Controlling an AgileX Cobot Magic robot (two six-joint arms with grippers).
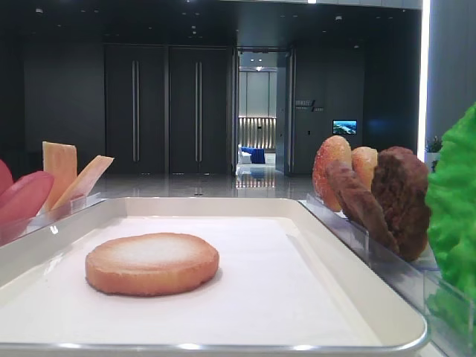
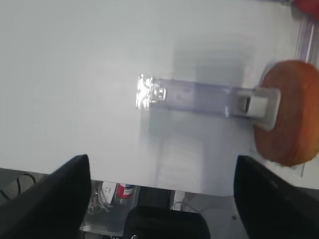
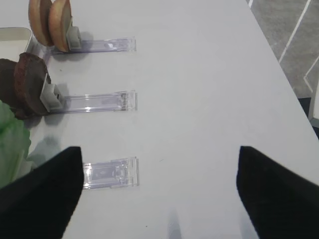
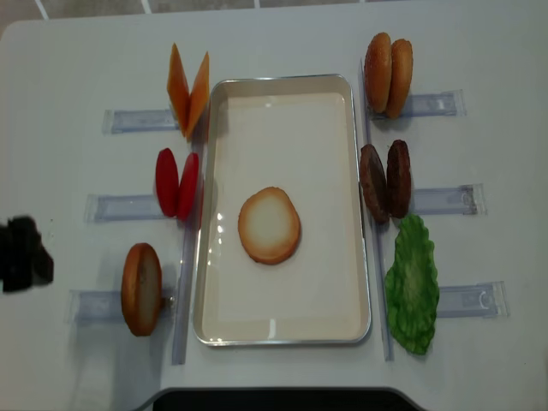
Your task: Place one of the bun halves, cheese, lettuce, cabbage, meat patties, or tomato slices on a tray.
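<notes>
The table has a plain white top. Beyond it stands a dark wall with tall double doors carrying vertical bar handles. Right of the doors, an open doorway leads into a lit corridor containing a blue seat. A small lit screen is mounted on the wall further right. A bright vertical light strip runs down the right edge. The glossy floor reflects the doorway light. Grey flooring with white lines lies beside the table.

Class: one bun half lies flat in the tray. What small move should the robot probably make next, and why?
Probably send the right claw, open and empty, toward the meat patties beside the tray. The bun half lies pale face up with nothing on it, and the patties stand on that claw's side.
</notes>
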